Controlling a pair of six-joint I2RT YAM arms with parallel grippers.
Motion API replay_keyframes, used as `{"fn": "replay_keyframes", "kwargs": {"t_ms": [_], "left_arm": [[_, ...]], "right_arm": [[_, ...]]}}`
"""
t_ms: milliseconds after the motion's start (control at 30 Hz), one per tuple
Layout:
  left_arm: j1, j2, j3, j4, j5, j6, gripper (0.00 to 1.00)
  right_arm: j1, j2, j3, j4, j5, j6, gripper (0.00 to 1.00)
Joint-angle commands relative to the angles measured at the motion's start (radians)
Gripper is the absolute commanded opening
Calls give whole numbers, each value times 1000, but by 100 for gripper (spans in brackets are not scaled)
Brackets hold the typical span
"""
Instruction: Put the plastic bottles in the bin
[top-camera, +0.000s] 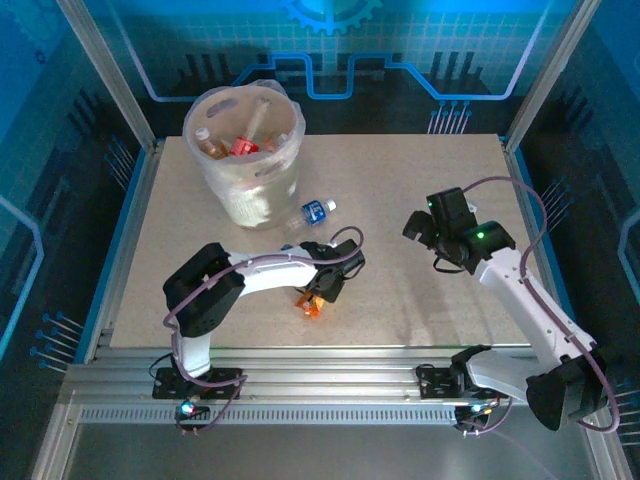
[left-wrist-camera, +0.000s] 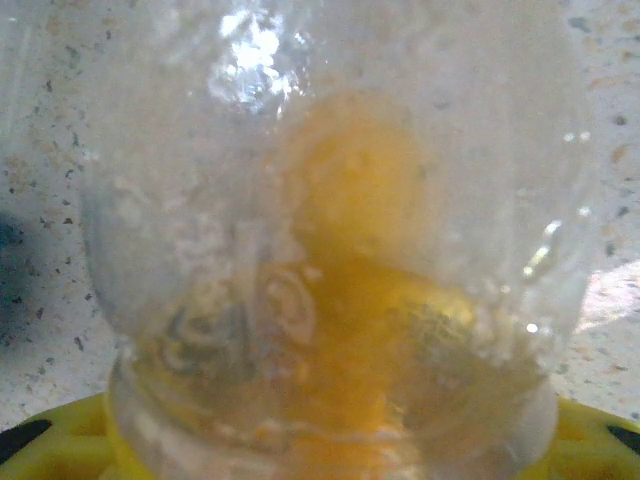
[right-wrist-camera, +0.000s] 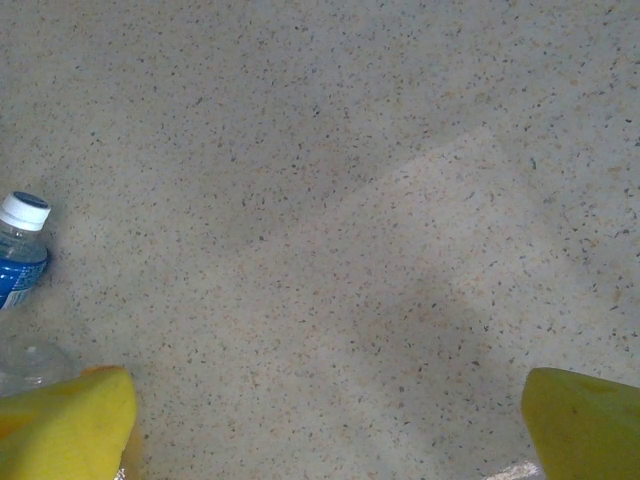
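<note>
The left end effector (top-camera: 318, 292) straddles an orange bottle (left-wrist-camera: 340, 280) lying on the tabletop (top-camera: 420, 170); whether its fingers clamp the bottle cannot be told. The right end effector (right-wrist-camera: 325, 440) hangs with fingers wide apart over bare tabletop, with a blue-labelled bottle (right-wrist-camera: 18, 255) lying to its left. Beyond the left end effector stands the bin (top-camera: 245, 195), holding several bottles (top-camera: 240, 145), with the blue-labelled bottle just beside its base.

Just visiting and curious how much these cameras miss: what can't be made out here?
Left wrist view: the orange bottle sits too close, so it blurs; label unreadable.
Right wrist view: the blue-labelled bottle is cut off by the left edge.
Top view: the bin hides its lower bottles; their count is unclear.
</note>
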Motion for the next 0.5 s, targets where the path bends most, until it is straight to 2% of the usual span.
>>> {"fn": "replay_keyframes", "kwargs": {"t_ms": [0,133,333,467], "left_arm": [[-27,-82,58,-20,19,17,54],[-30,-196,77,2,6,50,54],[-23,-356,143,34,-86,161,53],[18,-461,187,106,-84,242,52]], "right_arm": [[-14,-26,-10,-23,39,2,100],[-15,-41,-8,-33,60,3,100],[-19,-71,-14,-38,78,2,100],[-20,-94,-25,-27,75,-6,100]]}}
